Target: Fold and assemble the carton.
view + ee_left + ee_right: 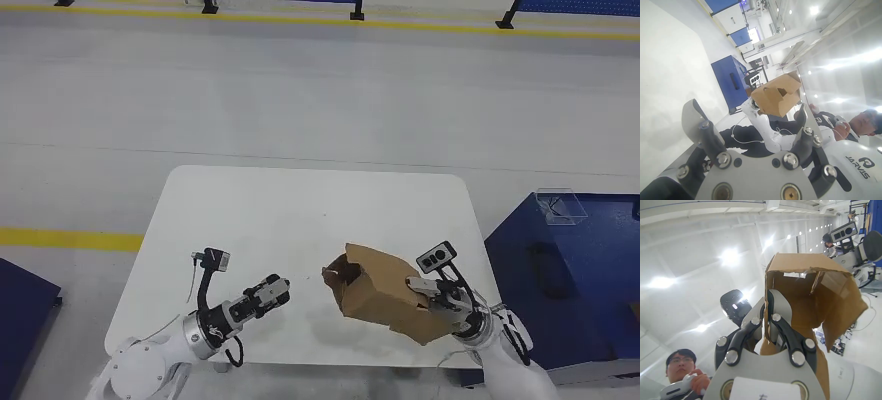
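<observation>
Jaws: right jaws pinch the one carton (385,290); left jaws spread.

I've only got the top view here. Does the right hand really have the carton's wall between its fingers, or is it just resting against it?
Observer: It's pinched. In the right wrist view the right hand has one finger inside the carton and one outside, shut on a wall.
Operator: Is the left hand ready to take a flap?
Observer: The left hand is open, fingers spread wide with nothing between them, and it is apart from the carton.
Operator: What's the carton's end at the right hand like?
Observer: Open. The right wrist view looks straight into the bare interior, and the edges there are ragged.
</observation>
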{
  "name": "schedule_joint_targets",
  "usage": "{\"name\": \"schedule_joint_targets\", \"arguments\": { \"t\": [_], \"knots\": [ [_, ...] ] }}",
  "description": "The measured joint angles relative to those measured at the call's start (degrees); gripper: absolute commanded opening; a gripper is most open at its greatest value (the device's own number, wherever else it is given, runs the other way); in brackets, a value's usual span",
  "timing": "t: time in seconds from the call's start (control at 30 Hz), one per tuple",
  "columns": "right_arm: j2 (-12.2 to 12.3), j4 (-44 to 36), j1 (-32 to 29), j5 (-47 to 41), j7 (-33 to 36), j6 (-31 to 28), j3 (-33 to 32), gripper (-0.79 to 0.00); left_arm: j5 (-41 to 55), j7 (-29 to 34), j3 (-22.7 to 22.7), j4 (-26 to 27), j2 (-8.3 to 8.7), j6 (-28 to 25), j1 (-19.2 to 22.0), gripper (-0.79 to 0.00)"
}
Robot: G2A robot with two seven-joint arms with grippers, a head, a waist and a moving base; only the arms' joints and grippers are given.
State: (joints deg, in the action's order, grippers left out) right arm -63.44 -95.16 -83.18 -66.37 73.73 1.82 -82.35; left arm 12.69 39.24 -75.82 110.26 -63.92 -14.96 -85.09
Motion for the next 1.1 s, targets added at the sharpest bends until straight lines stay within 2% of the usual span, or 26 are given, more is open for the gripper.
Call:
{"name": "schedule_joint_targets", "arguments": {
  "t": [0.27,0.47,0.6,0.7,0.9,1.1],
  "knots": [
    [0.1,-0.1,-1.0,4.2,3.3,-0.8,1.2,-0.785,-4.8,-0.9,3.7,0.8,-0.27,-2.0,0.7,0.0],
    [0.2,0.3,-1.7,5.5,4.5,-1.2,1.1,-0.785,-9.2,-2.2,4.6,2.1,-0.25,-3.3,0.3,0.0],
    [0.2,0.7,-1.6,4.5,4.0,-1.2,0.4,-0.785,-8.3,-4.4,4.7,2.7,-0.35,-5.4,-0.5,0.0],
    [0.2,0.8,-1.5,5.0,4.1,-1.1,0.4,-0.785,-8.8,-3.7,4.8,3.2,-0.25,-6.8,-1.0,0.0],
    [0.3,0.4,-2.0,6.8,6.4,-0.7,1.2,-0.785,-15.2,-5.8,6.0,2.6,-0.36,-3.9,-0.1,0.0],
    [0.5,-0.3,-2.4,6.1,8.5,0.1,1.1,-0.785,-12.5,-9.5,6.8,0.9,-0.85,-0.3,1.7,0.0]
  ]
}}
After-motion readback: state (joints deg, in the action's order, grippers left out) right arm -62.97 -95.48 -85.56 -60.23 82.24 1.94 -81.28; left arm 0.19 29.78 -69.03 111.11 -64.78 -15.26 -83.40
